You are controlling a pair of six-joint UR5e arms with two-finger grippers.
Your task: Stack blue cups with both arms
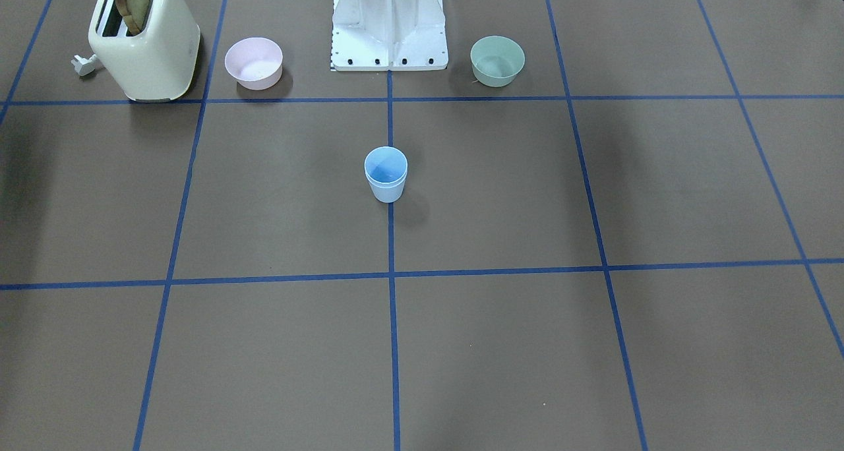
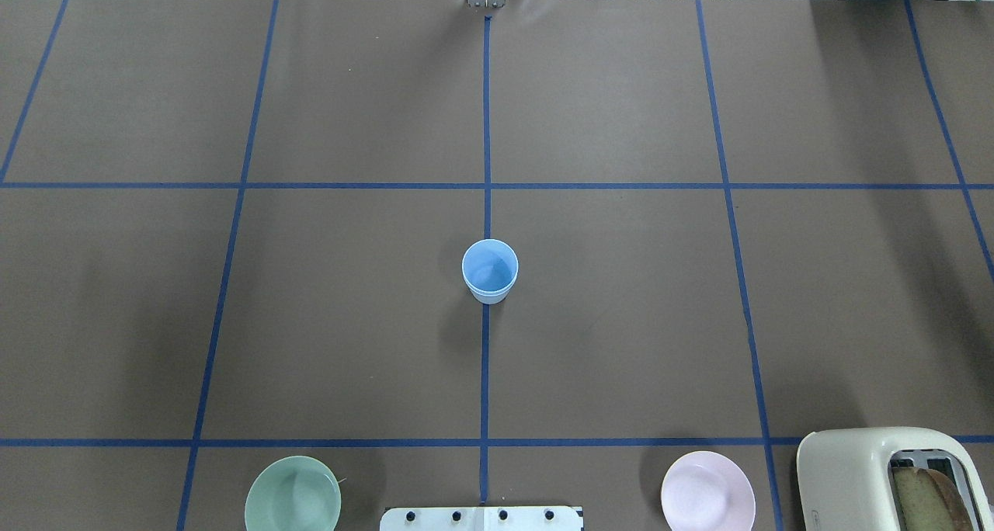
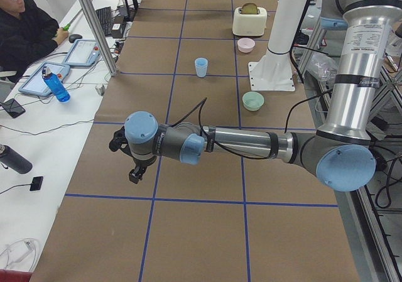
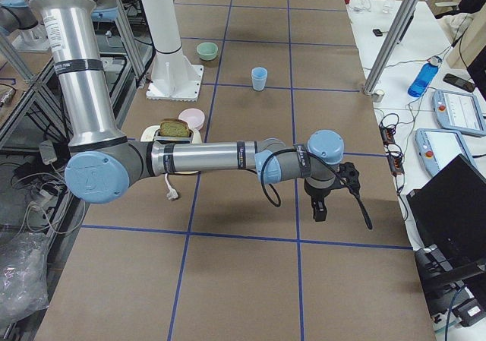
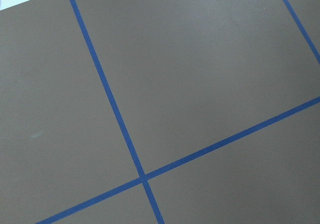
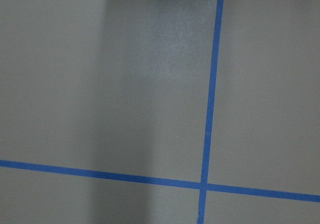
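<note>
The pale-blue cups (image 1: 386, 174) stand upright at the table's centre on the blue tape line, one nested in the other, with a double rim showing. They also show in the overhead view (image 2: 490, 271) and in both side views (image 3: 201, 67) (image 4: 259, 78). My left gripper (image 3: 135, 172) hangs over the table's left end, far from the cups. My right gripper (image 4: 319, 208) hangs over the right end, also far away. Both show only in the side views, and they are open. Both wrist views show brown paper and blue tape.
A cream toaster (image 1: 148, 42) with bread stands near the robot's right side, beside a pink bowl (image 1: 254, 62). A green bowl (image 1: 497, 60) sits on the other side of the white pedestal (image 1: 389, 22). An operator (image 3: 25, 24) sits at a side desk.
</note>
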